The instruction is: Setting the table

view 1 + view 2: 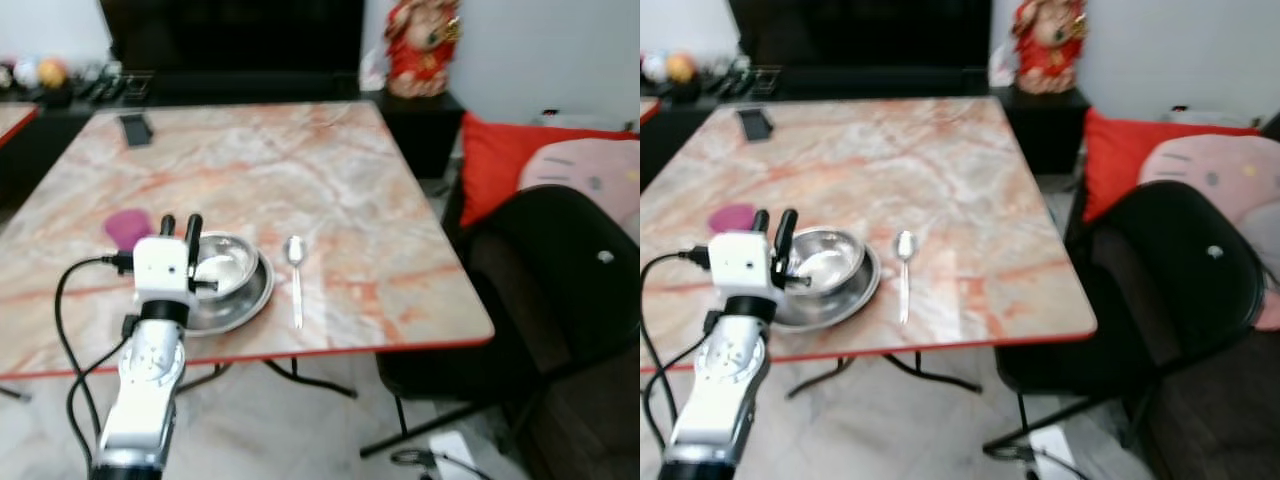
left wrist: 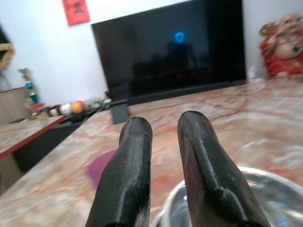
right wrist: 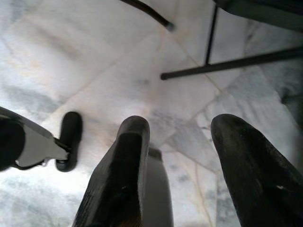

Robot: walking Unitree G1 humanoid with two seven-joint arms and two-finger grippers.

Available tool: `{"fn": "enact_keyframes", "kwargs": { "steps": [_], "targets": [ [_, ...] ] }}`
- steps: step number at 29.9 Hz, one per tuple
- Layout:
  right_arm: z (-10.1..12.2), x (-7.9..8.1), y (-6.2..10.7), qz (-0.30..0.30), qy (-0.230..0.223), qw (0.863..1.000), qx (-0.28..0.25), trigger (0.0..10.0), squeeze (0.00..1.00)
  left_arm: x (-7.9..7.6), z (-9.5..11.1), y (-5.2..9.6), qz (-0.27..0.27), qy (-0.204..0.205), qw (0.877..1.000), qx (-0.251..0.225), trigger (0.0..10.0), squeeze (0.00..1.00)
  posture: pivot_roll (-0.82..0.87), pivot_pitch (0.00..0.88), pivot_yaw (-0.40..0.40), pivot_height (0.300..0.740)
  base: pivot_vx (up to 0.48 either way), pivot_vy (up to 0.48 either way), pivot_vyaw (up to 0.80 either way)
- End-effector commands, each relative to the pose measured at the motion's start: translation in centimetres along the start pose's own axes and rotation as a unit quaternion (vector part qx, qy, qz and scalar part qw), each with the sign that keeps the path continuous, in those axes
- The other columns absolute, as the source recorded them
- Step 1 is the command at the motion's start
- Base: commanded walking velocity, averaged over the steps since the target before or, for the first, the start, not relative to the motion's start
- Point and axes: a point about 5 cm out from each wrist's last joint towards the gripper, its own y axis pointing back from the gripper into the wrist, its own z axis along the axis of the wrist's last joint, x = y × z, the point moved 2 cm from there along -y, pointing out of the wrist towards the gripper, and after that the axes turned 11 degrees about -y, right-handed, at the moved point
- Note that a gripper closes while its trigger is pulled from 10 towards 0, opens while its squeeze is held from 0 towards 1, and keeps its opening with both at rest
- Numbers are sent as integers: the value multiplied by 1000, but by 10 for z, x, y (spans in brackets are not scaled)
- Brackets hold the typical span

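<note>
Desk: marble-patterned top with a red edge, with a black chair at its right side.
Place setting: a steel bowl sits inside a steel plate near the front edge; a spoon lies just beside the plate on the right, handle toward the edge.
Other items: a purple cup sits left of the bowl; a dark phone rests at the far left of the desk.
Left gripper: raised clear of the bowl, jaws narrow with a slim gap and nothing between them.
Right gripper: hangs idle over the marble floor, jaws wide and empty.
Step in hand: judging by the layout, the bowl, plate and spoon are already placed and the left arm is raised clear of the bowl, holding nothing.
Next move: probably to turn to whatever is still missing from the setting.
</note>
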Motion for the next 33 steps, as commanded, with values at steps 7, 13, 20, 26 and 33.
{"fn": "enact_keyframes", "kwargs": {
  "steps": [7,13,20,26,33],
  "targets": [
    [-1,-11,1,-15,-7,1000,-1,10000,0,-3,6,0,0,2,1000,-4,10000,0,-10,0,-9,740,0,283,0],
    [0,-12,2,-16,-8,1000,-1,10000,0,-2,8,1,9,4,1000,-3,10000,0,-12,0,-15,740,0,286,0],
    [0,-13,2,-17,-1,1000,-1,10000,0,-1,10,1,13,4,1000,-4,10000,0,-9,0,-21,740,0,292,0],
    [2,-13,1,-13,13,1000,-4,10000,0,4,11,1,21,2,1000,-4,10000,0,-5,0,-22,740,0,299,533],
    [3,-12,1,-12,-3,1000,-6,10000,0,3,13,-2,23,2,1000,-6,10000,0,-12,0,-16,740,0,301,91]
  ]
}}
